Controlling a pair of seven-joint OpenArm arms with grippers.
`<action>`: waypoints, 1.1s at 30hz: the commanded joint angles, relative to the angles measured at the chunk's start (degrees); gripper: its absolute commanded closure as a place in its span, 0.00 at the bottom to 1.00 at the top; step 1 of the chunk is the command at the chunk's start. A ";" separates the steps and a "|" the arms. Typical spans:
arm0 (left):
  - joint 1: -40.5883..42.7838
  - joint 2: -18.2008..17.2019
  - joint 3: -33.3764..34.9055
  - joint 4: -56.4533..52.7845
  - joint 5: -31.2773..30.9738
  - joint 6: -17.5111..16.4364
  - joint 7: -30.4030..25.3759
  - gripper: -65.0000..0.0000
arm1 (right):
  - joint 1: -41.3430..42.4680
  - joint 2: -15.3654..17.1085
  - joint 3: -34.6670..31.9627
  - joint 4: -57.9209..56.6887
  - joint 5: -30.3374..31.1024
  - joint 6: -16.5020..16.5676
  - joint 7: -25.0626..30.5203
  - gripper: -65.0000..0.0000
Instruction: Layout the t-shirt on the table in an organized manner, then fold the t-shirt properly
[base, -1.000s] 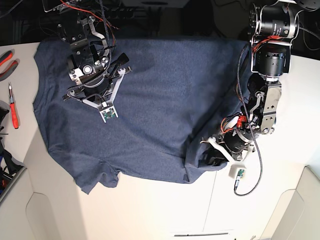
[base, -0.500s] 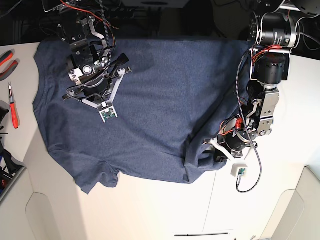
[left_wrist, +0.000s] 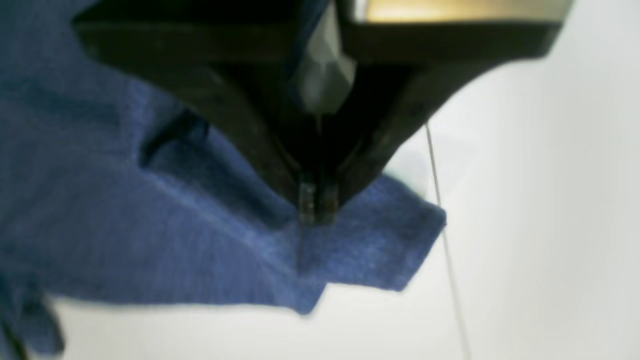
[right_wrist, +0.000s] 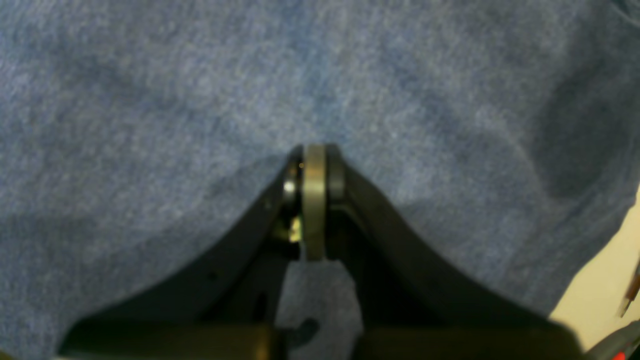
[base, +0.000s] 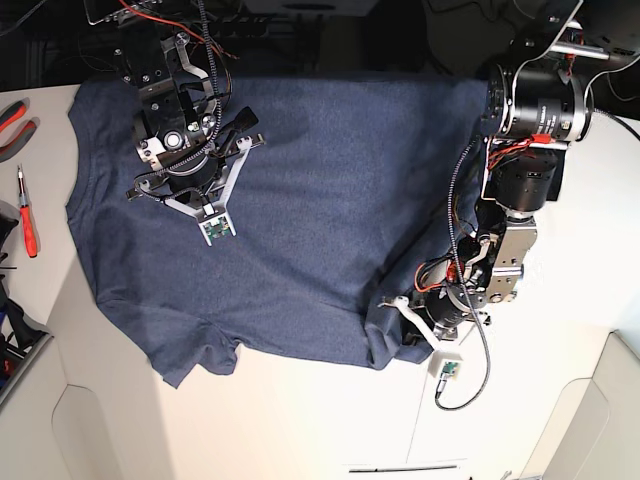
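Two arms worked over one garment when we looked: the t-shirt (base: 300, 220), heathered navy, lay spread across the far half of the off-white tabletop (base: 300, 420), its plain side up, so that we could read no lettering, brand or label anywhere on the cloth. In the base view the shirt's body was mostly flat, one sleeve (base: 190, 362) pointing toward the near edge, while the fabric near the left arm was bunched into a dark fold. The left pincer (base: 418, 328) was closed on that bunched edge of the t-shirt; in the left wrist view we saw its black tips (left_wrist: 316, 205) pressed together with blue cloth (left_wrist: 225, 240) pinched between them, a corner of fabric hanging past them above the pale tabletop (left_wrist: 540, 200) and its thin dark seam line (left_wrist: 445, 240). The right pincer (base: 160, 125) was closed too, and we found nothing caught in it: in the right wrist view its tips (right_wrist: 314, 170) met over the flat blue cloth (right_wrist: 150, 100), though we could not tell whether they touched it. At the tabletop's left edge lay a red-handled screwdriver (base: 27, 215) and red-handled pliers (base: 12, 120), both well apart from the shirt. Small green circuit boards (base: 216, 228) showed on the arms, but any print on them was too small for us to read.
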 joint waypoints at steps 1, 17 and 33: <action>-2.16 -0.44 1.60 -1.05 0.74 1.16 -2.05 1.00 | 0.59 0.00 0.11 1.03 -0.20 -0.07 0.90 1.00; -9.42 -1.84 17.46 -13.42 16.31 21.11 -7.78 1.00 | 0.44 0.00 0.11 1.03 -0.22 -0.07 0.81 1.00; -15.91 -8.90 17.44 -13.35 3.43 11.96 -6.05 1.00 | 0.44 0.00 0.11 1.01 -0.22 -0.07 0.66 1.00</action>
